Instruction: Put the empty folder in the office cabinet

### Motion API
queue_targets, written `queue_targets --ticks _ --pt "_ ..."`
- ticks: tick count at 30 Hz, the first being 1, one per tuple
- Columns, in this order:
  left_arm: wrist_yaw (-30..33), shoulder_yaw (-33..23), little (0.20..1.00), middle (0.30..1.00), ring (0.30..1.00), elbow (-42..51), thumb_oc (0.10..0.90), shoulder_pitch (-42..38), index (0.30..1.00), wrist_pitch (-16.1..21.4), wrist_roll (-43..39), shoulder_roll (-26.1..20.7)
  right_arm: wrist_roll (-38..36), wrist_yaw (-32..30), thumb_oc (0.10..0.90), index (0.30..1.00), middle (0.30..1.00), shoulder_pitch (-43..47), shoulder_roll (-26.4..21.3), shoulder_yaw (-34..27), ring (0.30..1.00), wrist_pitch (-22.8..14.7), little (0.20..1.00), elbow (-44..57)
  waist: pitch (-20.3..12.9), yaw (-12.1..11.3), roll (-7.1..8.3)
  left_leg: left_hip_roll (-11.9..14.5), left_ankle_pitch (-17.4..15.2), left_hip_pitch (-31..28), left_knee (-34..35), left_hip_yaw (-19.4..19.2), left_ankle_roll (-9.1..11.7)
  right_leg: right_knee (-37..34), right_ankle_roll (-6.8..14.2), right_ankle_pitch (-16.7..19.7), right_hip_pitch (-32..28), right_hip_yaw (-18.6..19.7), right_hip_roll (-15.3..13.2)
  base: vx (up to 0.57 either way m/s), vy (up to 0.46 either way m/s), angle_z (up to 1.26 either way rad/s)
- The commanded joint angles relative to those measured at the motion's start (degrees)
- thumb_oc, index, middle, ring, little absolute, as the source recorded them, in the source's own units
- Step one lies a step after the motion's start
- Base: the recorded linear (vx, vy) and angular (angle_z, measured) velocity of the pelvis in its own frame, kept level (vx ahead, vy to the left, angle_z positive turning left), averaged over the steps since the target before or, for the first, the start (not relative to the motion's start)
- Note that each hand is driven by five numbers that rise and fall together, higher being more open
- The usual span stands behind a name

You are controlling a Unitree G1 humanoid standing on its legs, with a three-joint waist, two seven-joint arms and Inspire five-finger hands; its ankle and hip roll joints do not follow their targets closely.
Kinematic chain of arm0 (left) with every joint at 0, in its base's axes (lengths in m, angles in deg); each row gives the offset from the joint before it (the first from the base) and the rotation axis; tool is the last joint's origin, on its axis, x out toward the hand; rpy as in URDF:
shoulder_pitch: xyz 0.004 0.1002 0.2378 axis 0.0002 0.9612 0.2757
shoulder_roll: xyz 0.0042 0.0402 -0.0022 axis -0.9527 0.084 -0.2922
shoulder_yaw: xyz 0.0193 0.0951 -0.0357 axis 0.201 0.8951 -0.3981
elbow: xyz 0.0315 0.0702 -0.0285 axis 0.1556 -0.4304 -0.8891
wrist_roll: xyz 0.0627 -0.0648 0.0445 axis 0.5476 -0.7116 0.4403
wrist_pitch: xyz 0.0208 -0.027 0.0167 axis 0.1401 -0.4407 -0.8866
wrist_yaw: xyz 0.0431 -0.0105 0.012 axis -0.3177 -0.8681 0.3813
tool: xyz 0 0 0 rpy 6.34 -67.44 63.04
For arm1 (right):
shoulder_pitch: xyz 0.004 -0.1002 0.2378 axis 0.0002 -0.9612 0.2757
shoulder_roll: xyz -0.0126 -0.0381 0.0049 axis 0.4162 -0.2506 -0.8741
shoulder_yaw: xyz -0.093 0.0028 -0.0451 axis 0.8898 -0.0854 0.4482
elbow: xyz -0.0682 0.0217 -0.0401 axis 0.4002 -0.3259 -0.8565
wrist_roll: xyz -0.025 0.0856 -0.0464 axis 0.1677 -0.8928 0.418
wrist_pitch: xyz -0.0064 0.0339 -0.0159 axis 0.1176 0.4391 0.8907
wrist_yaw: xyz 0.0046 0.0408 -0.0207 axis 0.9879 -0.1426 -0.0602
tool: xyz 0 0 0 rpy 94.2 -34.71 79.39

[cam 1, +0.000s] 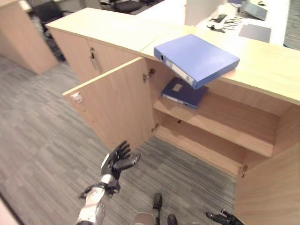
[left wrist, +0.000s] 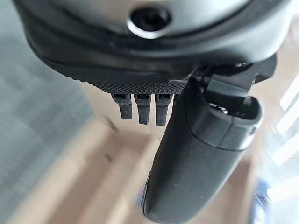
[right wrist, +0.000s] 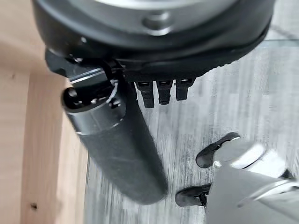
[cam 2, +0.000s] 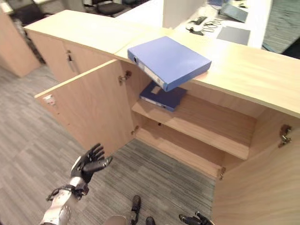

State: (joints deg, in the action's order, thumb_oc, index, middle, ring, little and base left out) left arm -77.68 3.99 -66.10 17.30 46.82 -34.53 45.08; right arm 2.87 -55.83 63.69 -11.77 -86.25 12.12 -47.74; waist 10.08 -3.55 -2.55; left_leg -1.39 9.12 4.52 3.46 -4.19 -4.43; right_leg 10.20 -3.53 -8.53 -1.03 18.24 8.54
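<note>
Folder [cam 1: 197, 58] is lying flat on the cabinet top, one corner jutting past the edge above the open cabinet [cam 1: 220, 124], where another folder [cam 1: 183, 93] is already sitting on the upper shelf. It is likely stiff, light and smooth-skinned, so gripping the overhanging corner or the spine looks best. Left hand [cam 1: 119, 161] is hovering low with fingers spread; right hand [cam 1: 225, 218] is hanging relaxed, holding nothing.
</note>
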Motion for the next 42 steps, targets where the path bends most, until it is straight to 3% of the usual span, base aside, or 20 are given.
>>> queue_targets --ticks 1,4,5,7,9,11,12,13,14,16,18,19,21,23,25,28,31,32,35,42 --pt "-2.1 0.14 0.9 0.9 0.9 4.31 0.8 -1.87 0.9 4.85 0.05 -3.0 1.36 1.43 0.8 0.9 0.9 2.89 0.96 2.3 0.9 -1.41 0.9 0.3 -7.06 -0.55 2.71 -2.83 -3.54 4.19 -2.38 -0.74 2.73 -2.57 10.02 -0.28 -7.48 -2.24 -6.33 0.17 0.21 -1.23" --pt "-1.9 0.75 0.9 0.9 0.9 5.66 0.8 -1.7 0.9 4.87 0.46 -3.98 2.34 1.51 0.8 0.9 0.9 4.7 1.73 3.64 0.9 -1.13 0.9 1.27 -7.52 -1.71 2.32 -2.86 -5.79 2.95 -3.14 -4.01 2.15 -0.69 12.23 2.72 -6.04 -5.32 -9.73 0.11 0.172 -1.03" --pt "-1.9 0.74 0.9 0.9 0.9 5.67 0.8 -1.71 0.9 4.87 0.46 -3.96 2.34 1.51 0.8 0.9 0.9 4.72 1.71 3.65 0.9 -1.13 0.9 1.27 -7.71 -1.89 2.16 -2.59 -5.71 3.22 -3.16 -4.13 2.23 -0.76 12.18 3.0 -5.74 -5.13 -9.49 0.09 0.154 -0.94" --pt "-2.09 1.47 0.9 0.9 0.9 5.39 0.8 -1.81 0.9 4.29 0.45 -4.8 3.0 1.77 0.8 0.9 0.9 4.91 2.18 4.66 0.9 -0.99 0.9 3.19 -8.53 -1.63 2.25 -3.49 -7.47 0.74 -2.75 -5.85 1.74 1.06 14.12 6.66 -4.77 -9.53 -12.85 0.13 0.189 -0.71" --pt "-2.17 1.87 0.9 0.9 0.9 5.94 0.8 -2.07 0.9 4.03 0.71 -5.07 3.16 1.94 0.8 0.9 0.9 4.69 2.27 4.83 0.9 -0.87 0.9 3.83 -8.85 -1.63 2.05 -3.54 -7.82 0.36 -2.61 -6.01 1.59 1.93 14.07 8.28 -4.09 -10.58 -13.49 0.09 0.111 -0.22" --pt "-1.29 1.97 0.9 0.9 0.9 8.67 0.8 -2.22 0.9 3.86 3.74 -6.5 3.62 1.92 0.8 0.9 0.9 4.38 2.22 5.1 0.9 -0.7 0.9 4.87 -8.85 -1.57 1.57 -4.05 -8.68 -1.51 -2.03 -6.73 1.08 6.24 13.94 12.17 -2.38 -15.17 -15.87 0.1 0.139 -0.22" --pt "-1.27 1.95 0.9 0.9 0.9 8.72 0.8 -2.18 0.9 3.83 3.77 -6.5 3.63 1.91 0.8 0.9 0.9 4.37 2.23 5.11 0.9 -0.69 0.9 4.89 -8.81 -1.52 1.6 -4.1 -8.66 -1.58 -1.98 -6.68 1.08 6.32 13.95 12.1 -2.42 -15.22 -15.91 0.07 0.133 -0.11" --pt "-0.34 1.59 0.9 0.9 0.9 10.69 0.8 -2.3 0.9 4.03 6.81 -7.44 3.84 1.66 0.8 0.9 0.9 4.3 2.37 5.3 0.9 -0.81 0.9 5.56 -8.59 -1.63 1.28 -4.12 -9.14 -2.95 -1.22 -7.6 0.74 8.79 13.44 13.07 -1.28 -19.74 -17.42 0.05 0.083 -0.06" --pt "-0.32 1.57 0.9 0.9 0.9 10.73 0.8 -2.28 0.9 4.0 6.84 -7.44 3.85 1.65 0.8 0.9 0.9 4.3 2.38 5.31 0.9 -0.81 0.9 5.57 -8.55 -1.56 1.31 -4.16 -9.11 -3.01 -1.17 -7.54 0.74 8.84 13.44 13.02 -1.32 -19.81 -17.46 0.07 0.112 -0.01" --pt "1.66 0.28 0.9 0.9 0.9 13.29 0.8 -2.73 0.9 4.57 13.02 -9.04 3.87 1.48 0.8 0.9 0.9 4.27 2.85 5.42 0.9 -0.85 0.9 5.66 -8.5 -2.05 1.31 -3.93 -9.55 -4.18 -0.51 -8.43 0.77 8.72 13.1 12.65 -0.68 -24.88 -18.89 0.04 0.044 -0.14" --pt "3.6 -1.63 0.9 0.9 0.9 16.51 0.8 -3.23 0.9 5.92 19.97 -10.4 4.8 1.5 0.8 0.9 0.9 4.34 3.58 5.72 0.9 -0.96 0.9 5.96 -8.35 -1.95 0.69 -2.48 -10.12 -6.0 0.71 -9.02 1.39 5.66 12.1 9.39 2.15 -31.15 -20.06 0.08 -0.007 -0.32" --pt "4.48 -2.06 0.9 0.9 0.9 16.64 0.8 -3.39 0.9 6.27 21.65 -10.36 4.93 1.48 0.8 0.9 0.9 4.41 3.8 5.82 0.9 -0.98 0.9 6.05 -8.05 -1.51 0.38 -1.88 -10.31 -6.57 0.87 -9.06 1.65 4.84 11.76 8.43 3.85 -32.36 -20.1 0.11 -0.044 -0.41" --pt "5.29 -2.56 0.9 0.9 0.9 16.57 0.8 -3.68 0.9 6.55 22.33 -10.04 4.86 1.34 0.8 0.9 0.9 4.64 3.93 5.94 0.9 -1.01 0.9 6.28 -7.59 -0.96 0.2 -1.47 -10.54 -7.06 0.9 -8.8 1.92 3.46 11.68 8.21 4.51 -32.94 -20.25 0.08 -0.056 -0.22" --pt "7.46 -4.04 0.9 0.9 0.9 15.73 0.8 -4.98 0.9 6.63 21.09 -7.66 4.33 1.16 0.8 0.9 0.9 4.96 4.75 6.65 0.9 -0.82 0.9 7.81 -5.47 0.98 0.75 -1.53 -11.4 -9.52 1.15 -7.93 2.49 -2.64 12.82 11.83 8.02 -31.3 -20.21 0.15 -0.107 0.05" --pt "8.5 -4.8 0.9 0.9 0.9 15.76 0.8 -5.11 0.9 6.7 21.37 -6.91 4.09 1.03 0.8 0.9 0.9 5.0 4.87 6.71 0.9 -0.74 0.9 7.88 -4.84 1.22 0.95 -1.68 -11.71 -10.35 1.13 -7.75 2.52 -3.49 13.32 13.03 8.08 -30.31 -20.01 0.11 -0.071 0.25" --pt "17.01 -8.86 0.9 0.9 0.9 16.31 0.8 -5.21 0.9 7.18 33.06 -5.97 3.3 0.19 0.8 0.9 0.9 4.06 6.47 6.91 0.9 -0.73 0.9 7.23 -5.92 0.16 3.09 -2.14 -12.76 -11.43 1.41 -7.91 2.95 -8.99 13.79 14.84 4.54 -32.11 -19.71 0.12 -0.12 0.24" --pt "23.4 -10.23 0.9 0.9 0.9 17.03 0.8 -5.92 0.9 8.19 40.24 -5.89 2.27 -0.89 0.8 0.9 0.9 4.14 7.11 7.24 0.9 -1.26 0.9 6.87 -6.31 -0.26 3.64 -1.63 -12.72 -11.37 1.46 -7.65 3.5 -10.74 13.69 14.84 3.27 -32.5 -18.96 0.08 -0.118 0.11" --pt "30.17 -10.46 0.9 0.9 0.9 17.46 0.8 -7.89 0.9 8.38 49.89 -7.21 1.9 -2.38 0.8 0.9 0.9 4.56 7.68 8.28 0.9 -2.29 0.9 6.61 -6.98 -0.46 4.12 -1.01 -12.78 -11.55 1.54 -7.63 4.06 -12.0 13.45 14.57 2.04 -32.6 -18.04 0.12 -0.157 0.05" --pt "43.66 -10.98 0.9 0.9 0.9 19.08 0.8 -15.08 0.9 5.25 63.01 -9.66 2.1 -4.07 0.8 0.9 0.9 4.62 8.37 10.47 0.9 -3.04 0.9 5.33 -8.17 -0.28 4.62 -0.06 -12.87 -11.86 1.54 -7.41 4.91 -13.14 12.95 13.84 0.78 -32.27 -16.53 0.11 -0.136 -0.04" --pt "53.65 -10.47 0.9 0.9 0.9 22.97 0.8 -21.37 0.9 0.72 74.63 -12.21 2.48 -5.16 0.8 0.9 0.9 3.87 8.83 10.66 0.9 -3.61 0.9 1.4 -9.89 0.31 5.02 1.05 -13.14 -12.9 1.54 -7.66 5.91 -13.91 12.37 13.06 -0.51 -31.12 -14.73 0.08 -0.067 -0.04"
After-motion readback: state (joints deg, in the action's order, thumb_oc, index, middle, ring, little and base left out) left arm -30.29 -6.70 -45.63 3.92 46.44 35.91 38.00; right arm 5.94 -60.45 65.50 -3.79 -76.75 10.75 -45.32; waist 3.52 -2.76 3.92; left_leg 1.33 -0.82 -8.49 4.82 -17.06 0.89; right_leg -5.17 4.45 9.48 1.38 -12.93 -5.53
